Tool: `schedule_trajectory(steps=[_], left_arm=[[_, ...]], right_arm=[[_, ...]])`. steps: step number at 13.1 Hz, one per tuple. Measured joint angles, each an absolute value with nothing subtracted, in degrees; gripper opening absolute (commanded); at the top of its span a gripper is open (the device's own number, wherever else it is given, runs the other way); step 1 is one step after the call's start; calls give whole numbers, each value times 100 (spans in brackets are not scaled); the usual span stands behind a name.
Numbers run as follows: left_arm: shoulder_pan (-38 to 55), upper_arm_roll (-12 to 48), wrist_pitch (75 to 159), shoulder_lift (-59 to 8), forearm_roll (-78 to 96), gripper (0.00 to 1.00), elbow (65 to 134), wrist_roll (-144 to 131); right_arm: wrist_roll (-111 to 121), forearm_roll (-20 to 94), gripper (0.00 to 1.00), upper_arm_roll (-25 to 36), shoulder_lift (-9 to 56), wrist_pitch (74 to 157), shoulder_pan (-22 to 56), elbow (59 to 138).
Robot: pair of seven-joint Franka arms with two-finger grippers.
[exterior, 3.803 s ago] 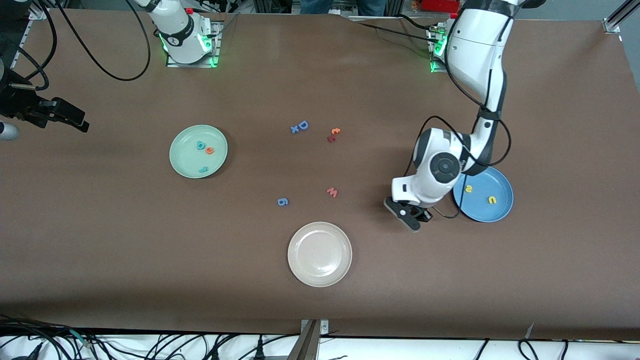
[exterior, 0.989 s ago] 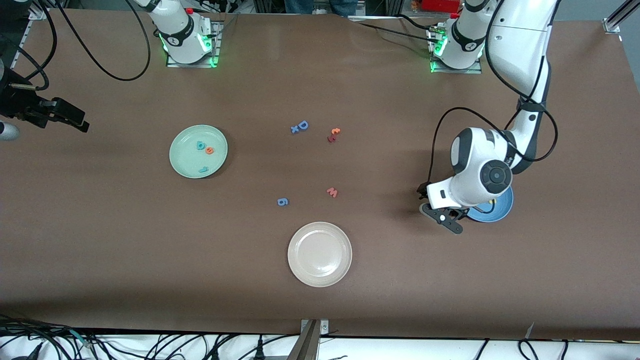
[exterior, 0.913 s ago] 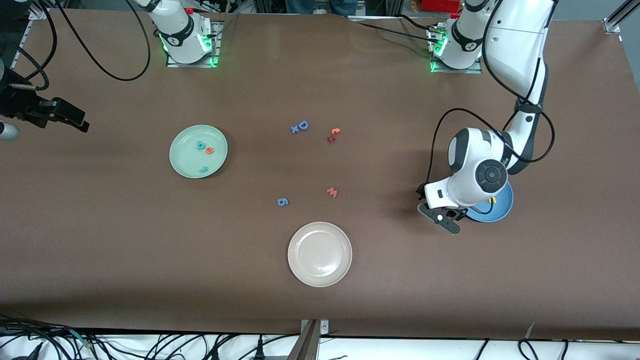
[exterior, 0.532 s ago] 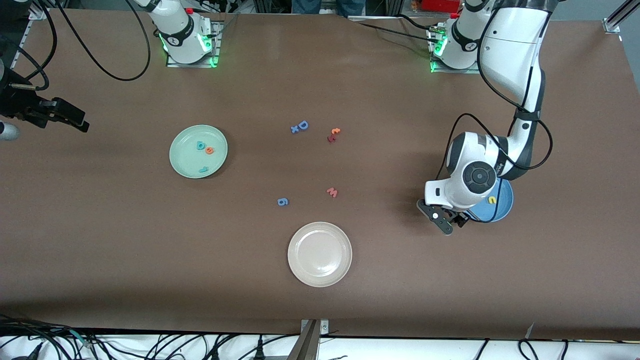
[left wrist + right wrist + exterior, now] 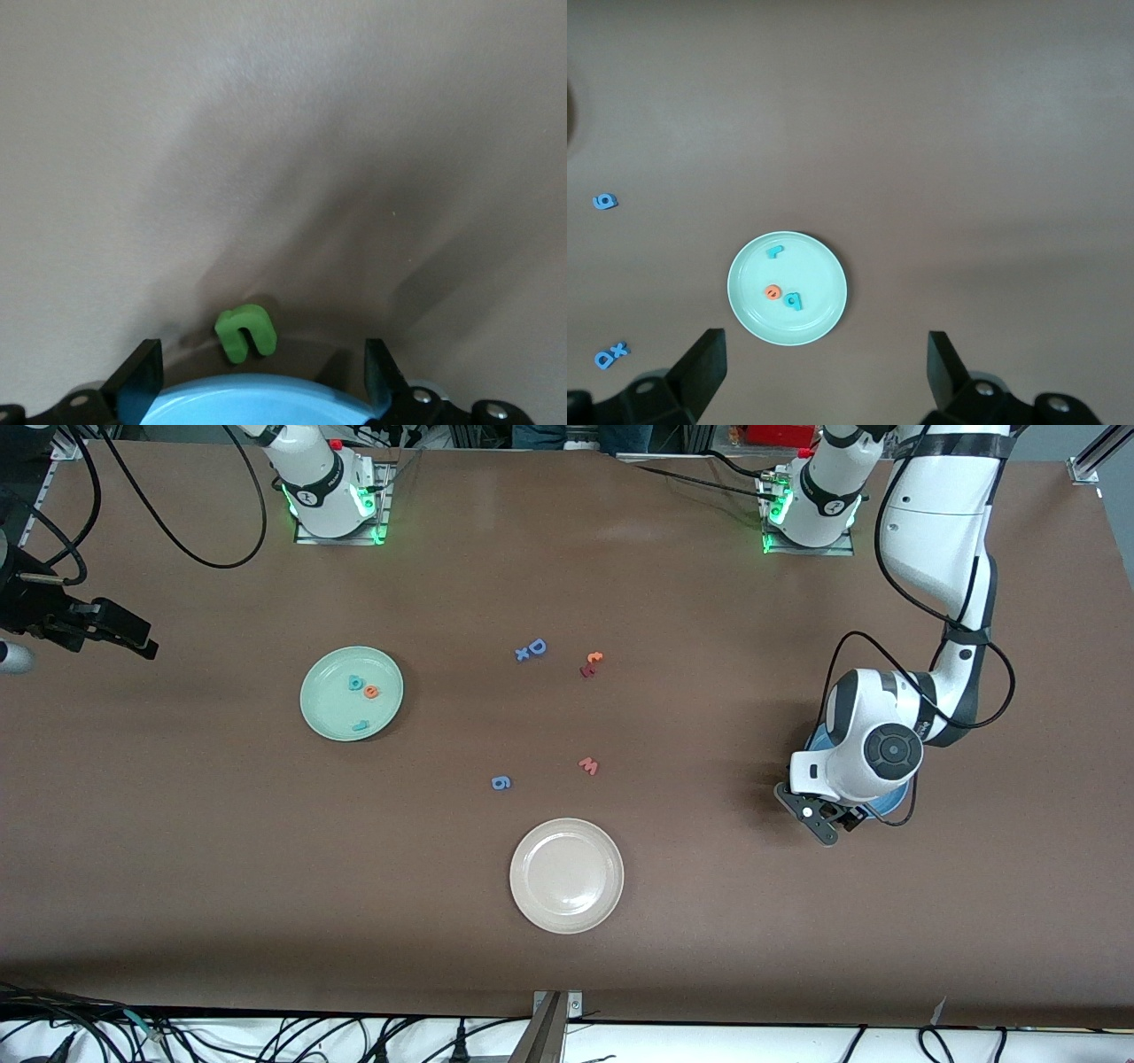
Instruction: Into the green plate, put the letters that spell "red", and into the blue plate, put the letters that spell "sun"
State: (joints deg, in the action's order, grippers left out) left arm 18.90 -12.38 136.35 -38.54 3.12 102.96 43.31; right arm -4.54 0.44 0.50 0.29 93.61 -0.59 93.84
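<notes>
Over the rim of the blue plate (image 5: 889, 804) hangs my left gripper (image 5: 822, 826), open and empty. The wrist view shows that gripper (image 5: 259, 370) with the plate's edge (image 5: 257, 403) between its fingers. A green "n" (image 5: 246, 332) lies on the table right beside that rim. The arm hides the yellow "s" and "u". The green plate (image 5: 330, 704) holds the teal "d" (image 5: 356, 683), orange "e" (image 5: 372, 690) and teal "r" (image 5: 361, 726). My right gripper (image 5: 124, 636) waits high and open at its end of the table. In its wrist view the gripper (image 5: 824, 359) looks down on the plate (image 5: 819, 270).
A beige-white plate (image 5: 567, 908) sits nearest the front camera. Loose on the table's middle are a blue "g" (image 5: 500, 782), a pink "w" (image 5: 589, 765), a blue "D" with a small "x" (image 5: 532, 649) and a red-orange pair (image 5: 591, 662).
The left arm's wrist has swung toward its own end of the table and now covers nearly all of the blue plate. The right arm has not moved.
</notes>
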Motion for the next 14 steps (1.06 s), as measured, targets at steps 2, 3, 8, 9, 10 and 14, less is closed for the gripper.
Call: schedule_trajectory(steps=[2, 3, 8, 9, 10, 14], left_arm=[[1890, -1224, 13663, -3925, 313, 100, 10301, 4330], [1890, -1220, 13687, -3952, 313, 99, 10302, 4330], [1891, -1216, 13819, -3996, 313, 50, 10311, 4329], [1890, -1224, 13843, -3986, 313, 40, 10310, 4329], [1890, -1229, 13858, -3976, 313, 31, 10309, 4329], [1891, -1234, 13896, -3962, 313, 10, 10305, 4329]], right_arm=[[-454, 44, 100, 50, 29, 9361, -60, 9384], [-454, 44, 100, 50, 29, 9361, -60, 9384], [-454, 44, 100, 50, 29, 9361, -60, 9384], [-454, 44, 100, 50, 29, 9361, -59, 9384], [-454, 44, 100, 50, 29, 9361, -60, 9384], [-454, 44, 100, 50, 29, 9361, -60, 9384]])
